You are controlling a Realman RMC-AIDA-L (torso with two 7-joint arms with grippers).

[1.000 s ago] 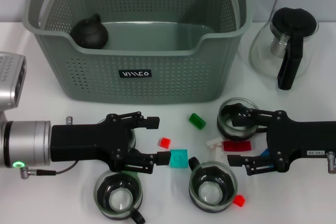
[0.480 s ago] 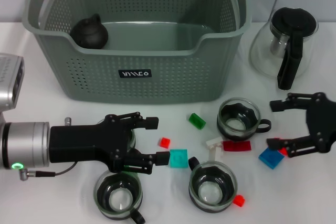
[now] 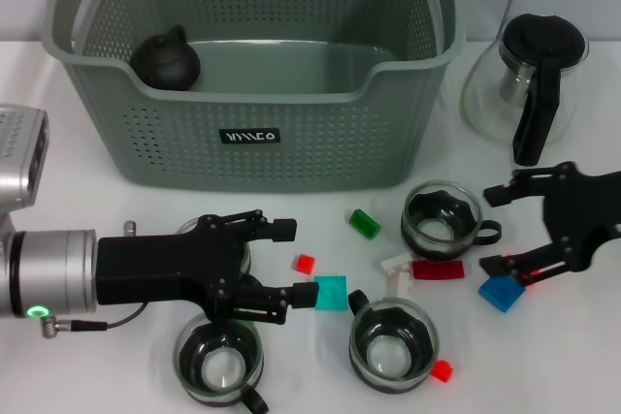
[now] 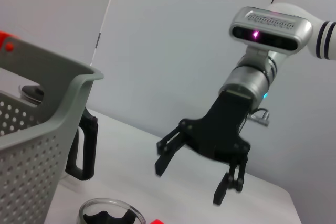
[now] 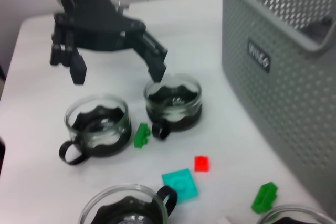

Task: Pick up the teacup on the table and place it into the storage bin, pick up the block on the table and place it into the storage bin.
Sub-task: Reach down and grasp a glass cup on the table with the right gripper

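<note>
While the left pincer (image 3: 289, 261) hung spread and empty low over the counter (image 3: 87, 201), above a teacup (image 5: 173, 101) that its own body almost wholly hid from the head camera, the storage bin (image 3: 252, 133) stood behind it holding only a dark pot (image 3: 166, 58). Judged from this, the cup-picking step was in hand, and the next move called for the right pincer to go to the cup at the right. Right of the left pincer lay a teal block (image 3: 330, 292) and two more teacups, and the right pincer (image 3: 500, 231) hovered spread and empty above a blue block (image 3: 501, 293), its arm cut off at the edge.
</note>
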